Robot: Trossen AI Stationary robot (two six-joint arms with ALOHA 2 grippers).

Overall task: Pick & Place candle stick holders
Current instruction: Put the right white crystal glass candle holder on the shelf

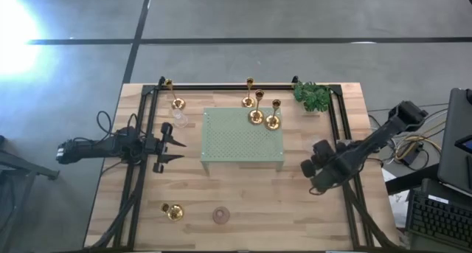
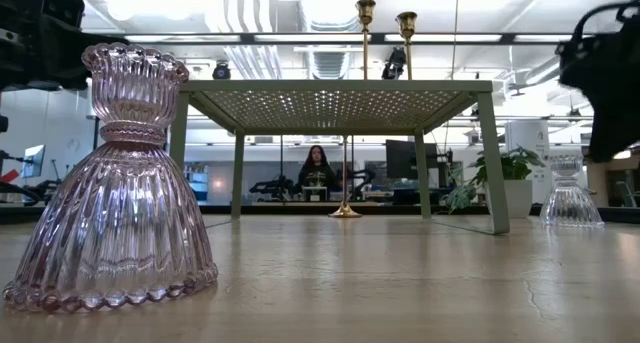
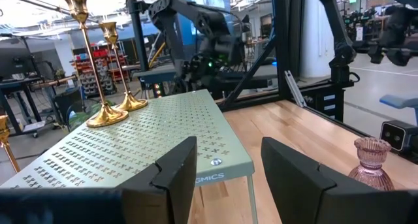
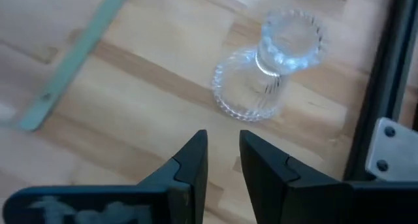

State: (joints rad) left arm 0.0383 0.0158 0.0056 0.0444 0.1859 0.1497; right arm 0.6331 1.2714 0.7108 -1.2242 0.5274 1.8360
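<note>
Clear glass holder just beyond right hand, untouched.

Ribbed pink glass holder, glossy brass holders, matt wooden table.

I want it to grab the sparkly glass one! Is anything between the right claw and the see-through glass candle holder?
No. In the right wrist view only bare wooden table lies between the right gripper and the clear glass holder.
</note>
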